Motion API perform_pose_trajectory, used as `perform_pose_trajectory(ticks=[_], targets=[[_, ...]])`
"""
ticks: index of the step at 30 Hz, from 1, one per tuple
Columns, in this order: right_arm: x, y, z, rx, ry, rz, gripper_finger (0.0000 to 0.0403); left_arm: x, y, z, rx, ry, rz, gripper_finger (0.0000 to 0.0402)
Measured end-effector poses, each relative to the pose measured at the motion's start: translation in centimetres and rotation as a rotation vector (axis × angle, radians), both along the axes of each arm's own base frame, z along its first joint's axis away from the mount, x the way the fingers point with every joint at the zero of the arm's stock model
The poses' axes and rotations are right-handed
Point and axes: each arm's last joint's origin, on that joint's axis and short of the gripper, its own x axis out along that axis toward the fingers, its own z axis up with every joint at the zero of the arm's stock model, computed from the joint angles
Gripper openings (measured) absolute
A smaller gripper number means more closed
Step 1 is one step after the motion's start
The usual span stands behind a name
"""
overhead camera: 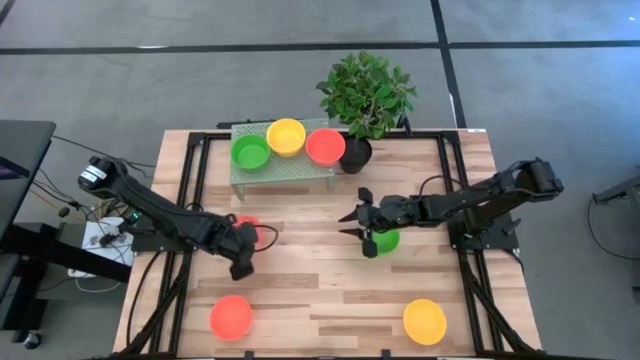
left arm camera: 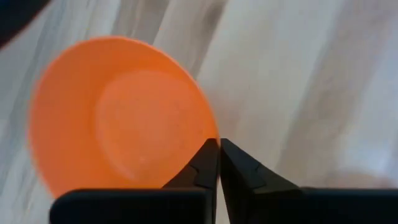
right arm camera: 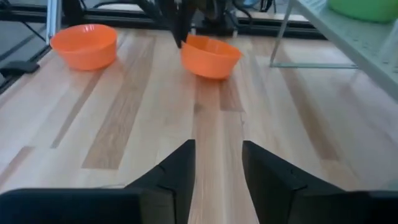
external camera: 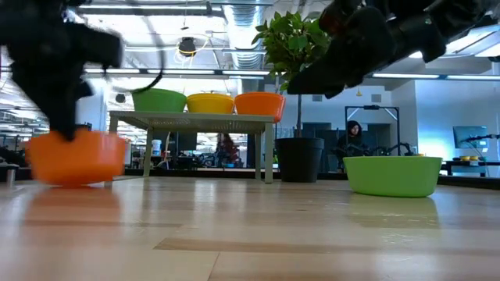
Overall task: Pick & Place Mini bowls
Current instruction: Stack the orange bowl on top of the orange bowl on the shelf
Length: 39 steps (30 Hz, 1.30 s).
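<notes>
My left gripper points down at the table's left middle and is shut on a red-orange mini bowl, which also shows in the right wrist view and the low view. My right gripper is open and empty in mid-table, its fingers pointing toward the table's left. A green mini bowl rests on the table just under its wrist. Green, yellow and red-orange mini bowls sit on a small raised shelf at the far side. My left gripper pinches the red-orange bowl's rim between its two fingers, one on the inner side and one on the outer. The fingers come from above, pointing down. In the right wrist view the bowl sits tilted, its held side higher.
A black pot with a leafy plant stands beside the shelf at the far side. A red-orange mini bowl and a yellow one lie near the table's front edge. Bare wood lies between the two grippers.
</notes>
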Motion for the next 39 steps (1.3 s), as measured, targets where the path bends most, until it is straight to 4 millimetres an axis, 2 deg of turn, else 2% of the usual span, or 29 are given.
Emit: perform_pose_trajectory(ticks=[6, 9, 18, 22, 27, 32, 39], targets=[[3.4, 1.1, 0.4, -0.021, 0.019, 0.094, 0.0127, 2.8, 0.2, 3.3, -0.001, -0.183, -0.102, 0.0007], [5.5, 2.2, 0.7, -0.089, 0.063, 0.150, 0.0124, 3.8, 0.8, 4.0, 0.035, -0.215, -0.152, 0.0008], [11.1, 3.7, 2.8, -0.256, 0.091, 0.214, 0.0126, 6.0, 1.8, 2.7, 0.122, -0.174, -0.269, 0.0008], [13.0, 3.7, 1.7, -0.370, 0.168, 0.217, 0.0130, 6.8, 1.4, 2.6, 0.154, -0.227, -0.341, 0.0008], [13.7, 3.7, 1.0, -0.535, 0.234, 0.224, 0.0130, 6.6, 1.0, 3.0, 0.180, -0.246, -0.411, 0.0008], [13.8, 3.7, 1.4, -0.633, 0.210, 0.256, 0.0129, 6.6, 0.9, 3.0, 0.182, -0.251, -0.445, 0.0008], [13.5, 3.3, 1.4, -0.623, 0.234, 0.317, 0.0128, 7.2, 0.8, 3.3, 0.234, -0.314, -0.538, 0.0008]])
